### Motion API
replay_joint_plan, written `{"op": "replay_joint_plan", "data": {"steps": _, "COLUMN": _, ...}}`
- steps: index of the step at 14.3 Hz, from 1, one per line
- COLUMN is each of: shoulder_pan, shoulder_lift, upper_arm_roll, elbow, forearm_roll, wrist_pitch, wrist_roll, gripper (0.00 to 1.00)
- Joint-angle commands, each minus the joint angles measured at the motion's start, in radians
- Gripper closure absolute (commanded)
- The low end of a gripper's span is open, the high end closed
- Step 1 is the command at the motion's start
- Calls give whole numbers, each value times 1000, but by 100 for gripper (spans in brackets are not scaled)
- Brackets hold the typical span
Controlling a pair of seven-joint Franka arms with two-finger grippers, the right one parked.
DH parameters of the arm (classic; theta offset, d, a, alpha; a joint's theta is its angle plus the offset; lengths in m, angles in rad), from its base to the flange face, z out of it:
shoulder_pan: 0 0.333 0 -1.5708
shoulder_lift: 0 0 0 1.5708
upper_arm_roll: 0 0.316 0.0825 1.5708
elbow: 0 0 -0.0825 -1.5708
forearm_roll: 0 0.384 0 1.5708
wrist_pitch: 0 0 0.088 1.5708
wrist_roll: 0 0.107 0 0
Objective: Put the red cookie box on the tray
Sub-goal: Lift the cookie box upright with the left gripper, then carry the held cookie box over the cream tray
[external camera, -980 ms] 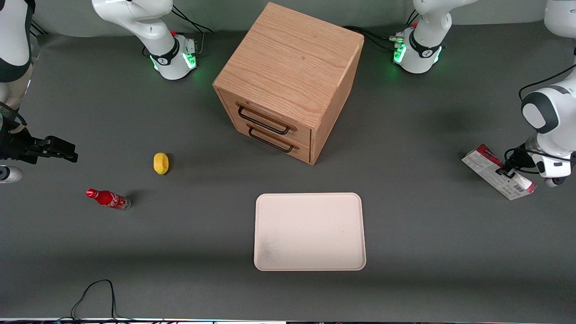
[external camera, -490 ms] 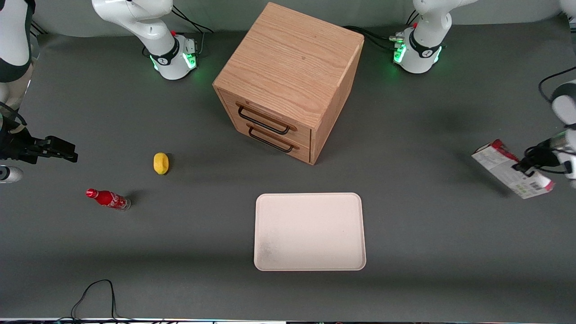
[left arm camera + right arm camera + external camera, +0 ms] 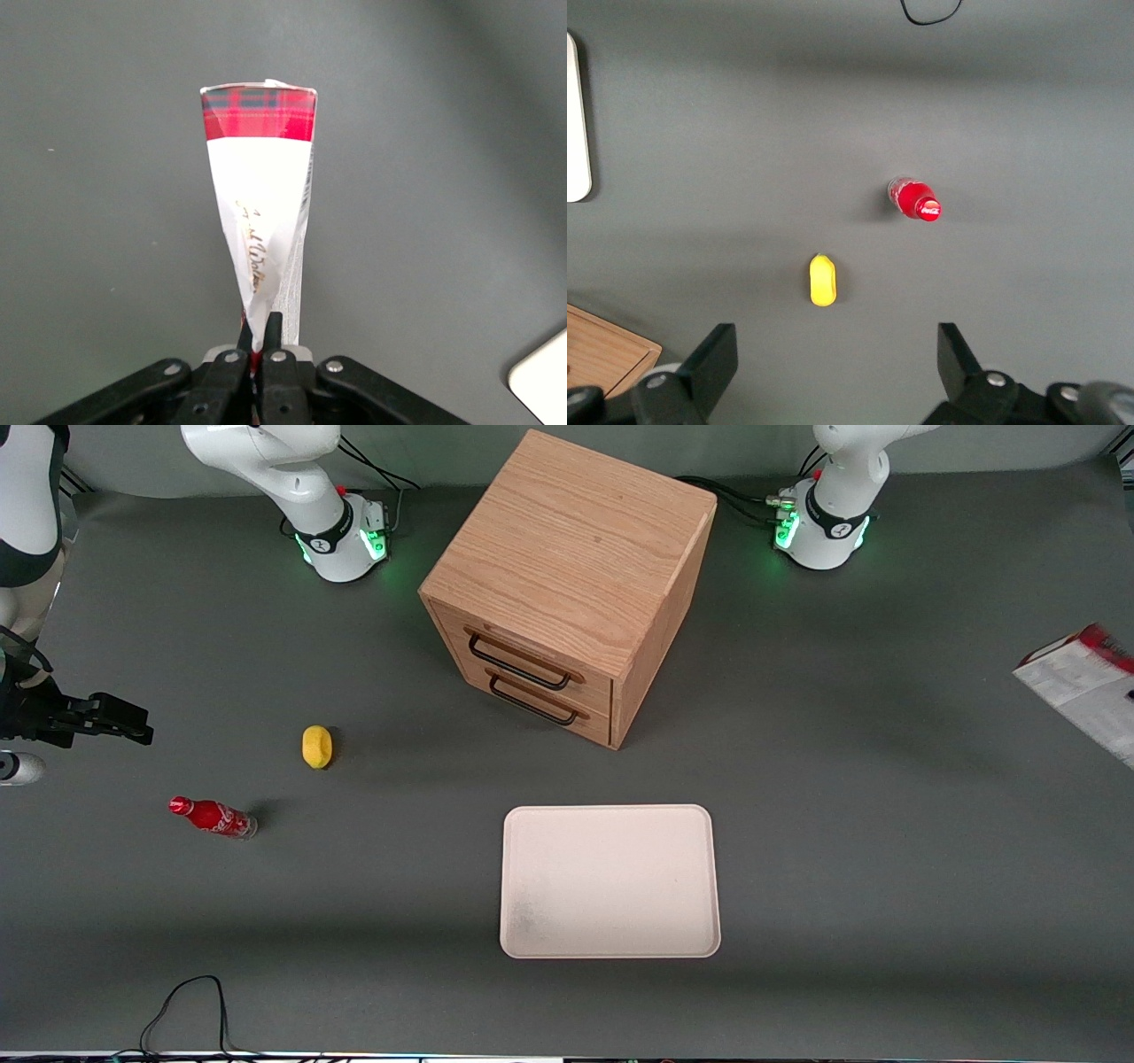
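While the gripper (image 3: 260, 341) is pinching the red cookie box (image 3: 260, 208) aloft near the table's edge, the tray (image 3: 609, 881) is waiting unfilled.

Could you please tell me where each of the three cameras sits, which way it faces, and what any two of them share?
Front view: high above the table, looking down on the tray, wooden cabinet and both arm bases.
Left wrist view: on the working arm, looking along the gripper, shut on the lifted red cookie box; tray corner visible.
Right wrist view: on the parked arm, looking down past its fingers at the cola bottle and yellow object.
Shared: front and right wrist views both show bottle and yellow object.
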Motion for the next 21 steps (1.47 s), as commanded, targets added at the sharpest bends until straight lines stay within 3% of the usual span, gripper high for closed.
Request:
{"op": "replay_joint_plan", "data": {"steps": 1, "shoulder_pan": -8, "shoulder_lift": 27, "upper_arm_roll": -3, "elbow": 114, "forearm_roll": 12, "wrist_pitch": -76, "wrist_roll": 1, "gripper": 100}}
{"op": "replay_joint_plan", "data": {"steps": 7, "shoulder_pan": -135, "shoulder_lift": 76, "upper_arm_roll": -141, "elbow": 228, "forearm_roll": 12, "wrist_pitch": -100, "wrist_roll": 65, "gripper": 100}}
{"op": "replay_joint_plan", "data": {"steps": 12, "shoulder_pan": -402, "shoulder_lift": 252, "upper_arm_roll": -149, "elbow": 421, "forearm_roll": 6, "wrist_pitch": -160, "wrist_roll": -37, "gripper": 100}}
{"op": "replay_joint_plan", "data": {"steps": 17, "shoulder_pan": -582, "shoulder_lift": 371, "upper_arm_roll": -149, "elbow": 548, "forearm_roll": 22, "wrist_pitch": -151, "wrist_roll": -38, "gripper": 100}}
{"op": "replay_joint_plan", "data": {"steps": 21, "shoulder_pan": -700, "shoulder_lift": 397, "upper_arm_roll": -146, "elbow": 561, "forearm_roll": 51, "wrist_pitch": -60, "wrist_roll": -73, "gripper": 100}}
